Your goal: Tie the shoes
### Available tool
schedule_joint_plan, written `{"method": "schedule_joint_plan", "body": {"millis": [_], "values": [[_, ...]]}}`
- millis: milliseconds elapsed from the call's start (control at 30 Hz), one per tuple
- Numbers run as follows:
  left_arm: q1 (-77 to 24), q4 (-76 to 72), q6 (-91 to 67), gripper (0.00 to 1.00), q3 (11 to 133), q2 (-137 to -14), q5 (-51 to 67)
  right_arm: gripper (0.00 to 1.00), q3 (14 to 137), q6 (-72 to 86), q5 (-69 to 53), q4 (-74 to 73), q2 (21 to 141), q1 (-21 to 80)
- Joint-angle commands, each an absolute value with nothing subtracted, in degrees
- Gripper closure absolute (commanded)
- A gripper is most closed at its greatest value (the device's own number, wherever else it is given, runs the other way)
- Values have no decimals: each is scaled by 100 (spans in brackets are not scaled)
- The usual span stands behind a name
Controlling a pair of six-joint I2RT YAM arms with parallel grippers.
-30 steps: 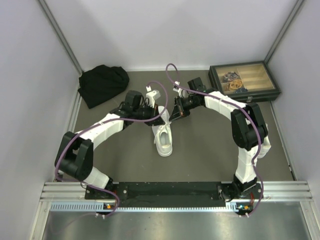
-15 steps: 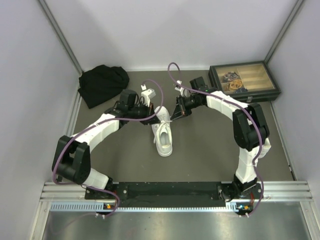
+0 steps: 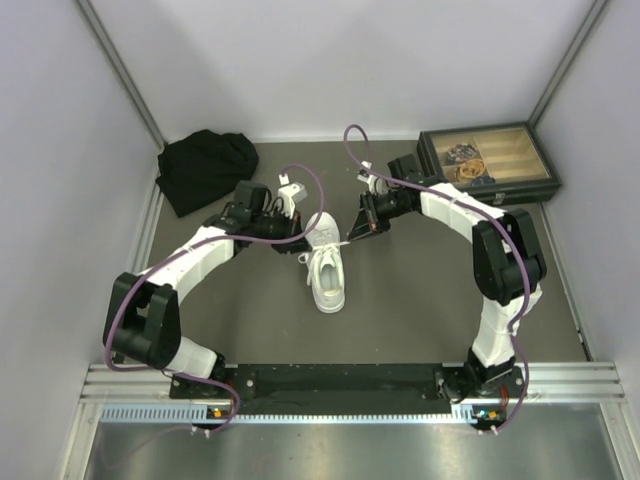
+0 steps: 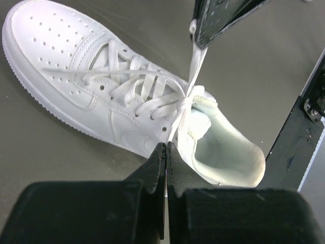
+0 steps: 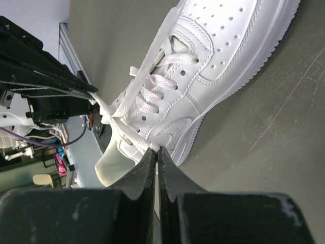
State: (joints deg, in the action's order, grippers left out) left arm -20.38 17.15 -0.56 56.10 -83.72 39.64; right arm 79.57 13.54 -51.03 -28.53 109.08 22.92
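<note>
One of the shoes (image 3: 328,282), an all-white low-top sneaker, lies mid-table with its toe away from the arms' bases; it also shows in the left wrist view (image 4: 61,56) and the right wrist view (image 5: 223,46). Its two lace ends cross in a first knot (image 4: 187,97) over the tongue. My left gripper (image 4: 166,146) is shut on one lace end just left of the shoe's collar (image 3: 302,232). My right gripper (image 5: 155,149) is shut on the other lace end (image 5: 133,133), on the shoe's right side (image 3: 352,228). Both laces run taut from the knot to the jaws.
A black cloth bundle (image 3: 205,168) lies at the back left. A dark box with a wooden tray (image 3: 488,162) stands at the back right. Grey walls close in the table on three sides, and a metal rail (image 3: 350,385) runs along the near edge.
Both grippers have drawn apart, the left one leftward, the right one rightward, each still gripping its lace. The laces are stretched tighter across the shoe.
</note>
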Motion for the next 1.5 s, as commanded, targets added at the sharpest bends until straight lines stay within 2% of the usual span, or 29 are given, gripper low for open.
{"method": "schedule_joint_plan", "body": {"millis": [0,600,1467], "values": [[-1899,2082,439,100,5739,-8112,4104,100,7937,1213,-5036,-2804,10494,2074],[-1705,2689,1283,100,5581,-8130,4157,100,7901,993,-4624,-2936,10450,1872],[-1696,2769,1556,100,5502,-8253,4219,100,7717,949,-4131,-2707,10248,1837]]}}
